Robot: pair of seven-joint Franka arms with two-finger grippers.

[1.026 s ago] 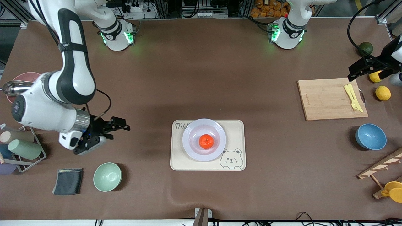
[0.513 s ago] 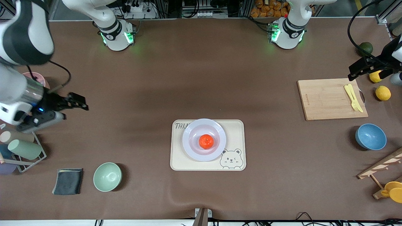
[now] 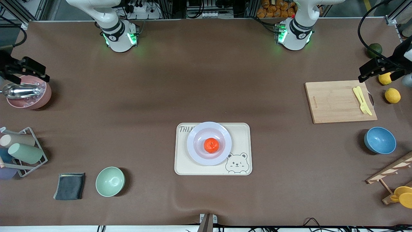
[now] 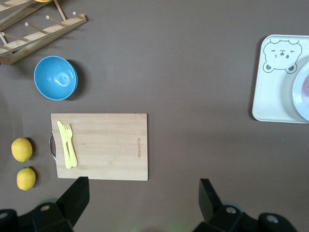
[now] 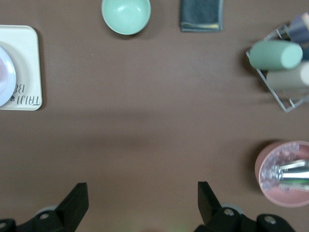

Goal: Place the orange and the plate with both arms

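Note:
The orange (image 3: 211,145) lies in the middle of the pale plate (image 3: 194,135). The plate rests on the cream bear tray (image 3: 241,135) at the table's middle. My right gripper (image 3: 38,71) is open and empty, over the pink bowl at the right arm's end of the table. My left gripper (image 3: 365,72) is open and empty, over the corner of the cutting board at the left arm's end. The left wrist view shows its open gripper (image 4: 142,193) and an edge of the plate (image 4: 303,92). The right wrist view shows its open gripper (image 5: 141,195) and a sliver of the plate (image 5: 6,75).
At the right arm's end stand a pink bowl with a metal scoop (image 3: 29,95), a cup rack (image 3: 21,151), a dark cloth (image 3: 70,186) and a green bowl (image 3: 110,181). At the left arm's end are a cutting board (image 3: 334,101), lemons (image 3: 392,95), a blue bowl (image 3: 379,140) and a wooden rack (image 3: 391,170).
My right arm has swung away from beside the green bowl, toward the table's end and its base, to over the pink bowl. The left arm has barely moved.

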